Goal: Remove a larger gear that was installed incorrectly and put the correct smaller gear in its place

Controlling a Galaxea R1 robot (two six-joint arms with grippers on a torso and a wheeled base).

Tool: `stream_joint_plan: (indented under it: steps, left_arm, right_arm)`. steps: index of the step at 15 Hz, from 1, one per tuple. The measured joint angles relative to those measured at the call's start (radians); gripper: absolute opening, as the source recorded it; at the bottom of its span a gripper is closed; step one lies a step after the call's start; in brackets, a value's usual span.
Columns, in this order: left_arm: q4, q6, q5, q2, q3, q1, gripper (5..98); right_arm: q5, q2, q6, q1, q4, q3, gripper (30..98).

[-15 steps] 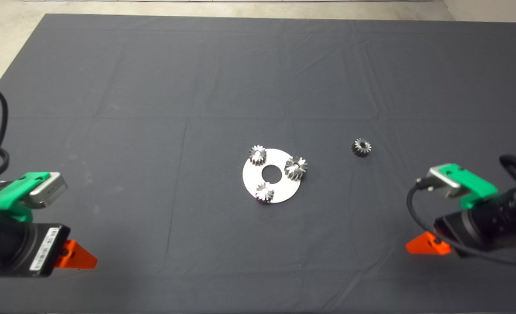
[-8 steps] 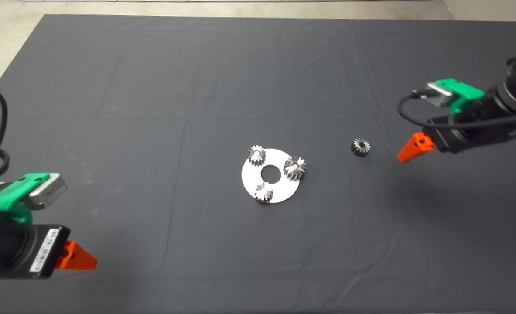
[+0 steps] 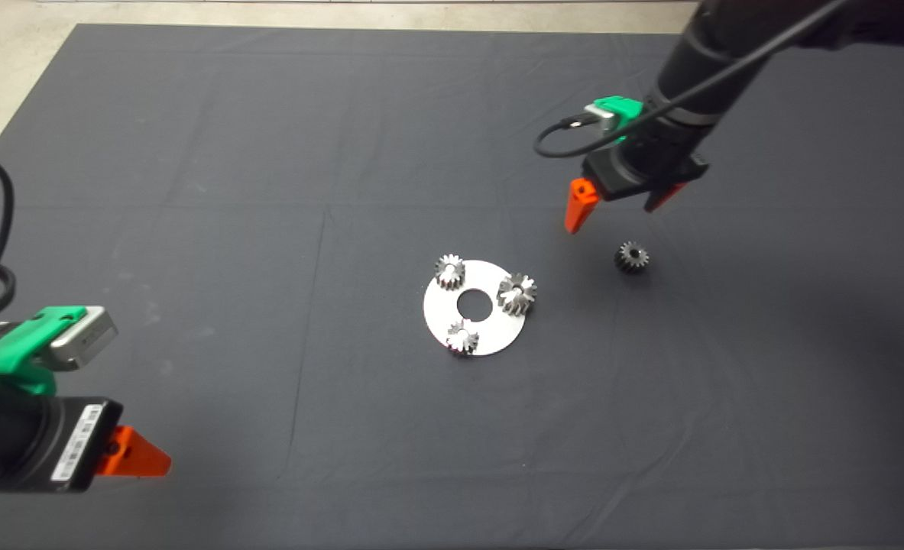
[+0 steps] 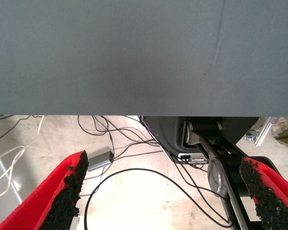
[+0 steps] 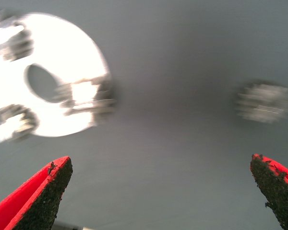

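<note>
A round silver plate [image 3: 499,327] lies mid-mat with three gears on it. The larger gear [image 3: 517,293] sits on its right side, and two small gears [image 3: 449,271] sit on its far-left and near sides. The loose smaller gear [image 3: 632,257] lies on the mat to the plate's right. My right gripper [image 3: 620,205] hovers open just beyond the loose gear, holding nothing. In the right wrist view my right gripper [image 5: 159,160] is open, with the larger gear [image 5: 89,98], the plate [image 5: 81,52] and the smaller gear [image 5: 264,101] ahead of its fingers. My left gripper [image 3: 134,456] is parked at the lower left.
The dark mat [image 3: 268,191] has shallow creases. The left wrist view shows my left gripper [image 4: 163,160] open, the mat's edge [image 4: 134,112], and floor with cables [image 4: 125,175] beyond it.
My right arm has swung from the lower right edge up and inward, and now hangs over the mat just beyond the loose smaller gear. The left arm and the gears have not moved.
</note>
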Motion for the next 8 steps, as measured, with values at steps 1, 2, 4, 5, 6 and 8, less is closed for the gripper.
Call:
stream_joint_plan:
  steps: [1,2,4,5,6,8]
  left_arm:
    - [0.0,-0.003,0.001,-0.001,0.002,0.0,79.4]
    - [0.0,-0.005,0.004,-0.004,0.003,0.0,79.4]
    - [0.0,-0.009,0.003,-0.001,0.008,0.0,79.4]
    - [0.001,-0.012,0.002,0.003,0.008,0.0,79.4]
    - [0.005,-0.014,0.002,0.003,0.008,0.0,79.4]
    - [0.008,-0.019,0.001,0.002,0.008,0.0,79.4]
  right_arm:
    - [0.011,0.03,-0.011,-0.027,0.001,-0.012,97.7]
    - [0.019,0.054,-0.021,-0.062,0.001,-0.027,97.7]
    - [0.013,0.059,-0.049,-0.151,0.002,-0.078,97.7]
    - [0.003,0.062,-0.066,-0.184,0.0,-0.119,97.7]
    - [-0.001,0.074,-0.084,-0.201,-0.002,-0.164,97.7]
    - [-0.008,0.117,-0.108,-0.206,-0.011,-0.221,97.7]
